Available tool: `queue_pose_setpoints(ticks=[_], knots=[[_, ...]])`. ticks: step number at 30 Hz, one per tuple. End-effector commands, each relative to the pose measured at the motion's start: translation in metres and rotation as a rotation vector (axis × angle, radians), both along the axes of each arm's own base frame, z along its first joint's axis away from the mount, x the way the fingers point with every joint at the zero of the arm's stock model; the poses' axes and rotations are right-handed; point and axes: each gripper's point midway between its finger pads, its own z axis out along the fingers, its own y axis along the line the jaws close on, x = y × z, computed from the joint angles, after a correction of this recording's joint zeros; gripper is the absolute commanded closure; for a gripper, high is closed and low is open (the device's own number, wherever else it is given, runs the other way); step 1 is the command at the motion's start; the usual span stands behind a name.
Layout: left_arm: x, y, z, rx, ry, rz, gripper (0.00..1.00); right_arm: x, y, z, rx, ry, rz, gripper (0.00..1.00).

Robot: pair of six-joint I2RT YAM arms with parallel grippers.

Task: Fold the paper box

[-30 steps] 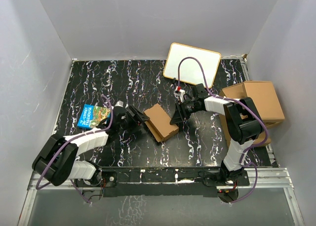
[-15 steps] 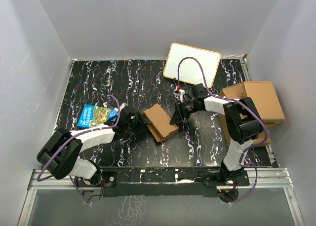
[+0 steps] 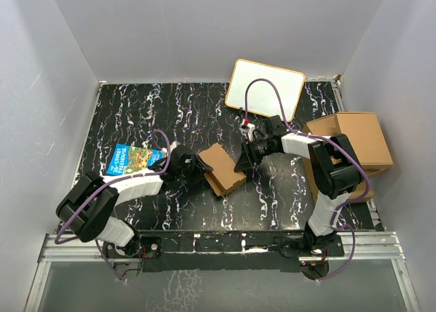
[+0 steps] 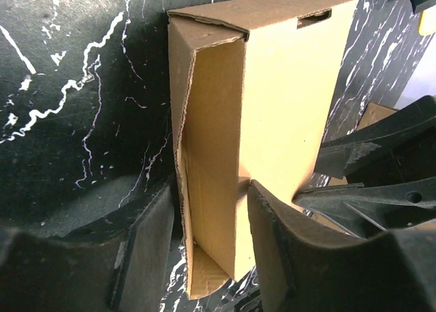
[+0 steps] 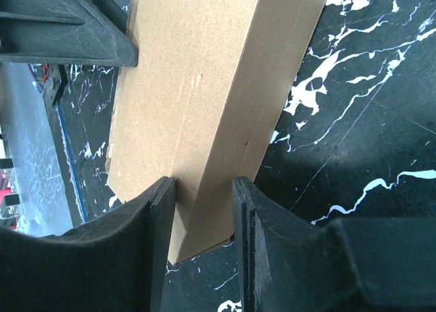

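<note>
The paper box (image 3: 221,167) lies mid-table as a small shallow brown cardboard box, with a gripper at each end. In the left wrist view the paper box (image 4: 272,87) shows an open side with a flap folded inward. My left gripper (image 4: 211,189) straddles its near end, one finger on the outer wall and the other on the top panel, closing on it. From the opposite side, my right gripper (image 5: 203,184) is shut on a corner of the paper box (image 5: 204,73). From above, the left gripper (image 3: 199,170) and right gripper (image 3: 242,163) face each other across it.
A blue picture book (image 3: 129,159) lies behind the left arm. A white board (image 3: 264,87) leans at the back. A pile of larger cardboard boxes (image 3: 354,145) stands at the right edge. White walls enclose the black marbled table (image 3: 136,114).
My left gripper has moved right onto the box's left end and narrowed its jaws around it. The right gripper and the box have stayed put.
</note>
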Motion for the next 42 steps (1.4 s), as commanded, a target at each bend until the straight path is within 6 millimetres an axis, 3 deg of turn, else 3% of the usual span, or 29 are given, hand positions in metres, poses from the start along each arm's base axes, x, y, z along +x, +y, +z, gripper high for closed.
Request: queue_pose_setpoints(ticks=[1, 4, 8, 12, 18, 23, 26, 34, 37, 42], knots=[[0.003, -0.006, 0.002, -0.003, 0.004, 0.005, 0.61, 0.006, -0.007, -0.029, -0.118, -0.048, -0.003, 0.60], [0.003, -0.010, 0.002, -0.009, 0.012, 0.000, 0.67, 0.006, -0.007, -0.030, -0.120, -0.046, -0.003, 0.60], [0.003, -0.013, 0.003, -0.015, 0.005, -0.008, 0.89, 0.005, -0.006, -0.030, -0.121, -0.046, -0.001, 0.60], [0.001, -0.014, 0.002, -0.015, 0.013, -0.013, 0.91, 0.006, -0.006, -0.030, -0.121, -0.046, -0.001, 0.60], [-0.005, -0.010, 0.007, -0.001, -0.020, -0.059, 0.74, 0.009, -0.005, -0.021, -0.117, -0.072, 0.012, 0.56], [-0.022, -0.003, 0.005, 0.017, -0.047, -0.141, 0.52, 0.011, -0.005, -0.009, -0.095, -0.108, 0.038, 0.48], [-0.032, 0.001, 0.013, 0.012, -0.090, -0.195, 0.46, 0.010, -0.004, -0.004, -0.077, -0.120, 0.048, 0.46], [-0.055, -0.016, 0.056, -0.135, -0.281, -0.366, 0.41, 0.001, 0.001, 0.022, 0.005, -0.178, 0.111, 0.42], [-0.063, -0.025, 0.063, -0.181, -0.306, -0.403, 0.41, -0.005, 0.001, 0.026, 0.030, -0.207, 0.154, 0.41], [-0.073, -0.032, 0.064, -0.209, -0.317, -0.422, 0.41, -0.008, -0.007, 0.054, 0.079, -0.326, 0.196, 0.40]])
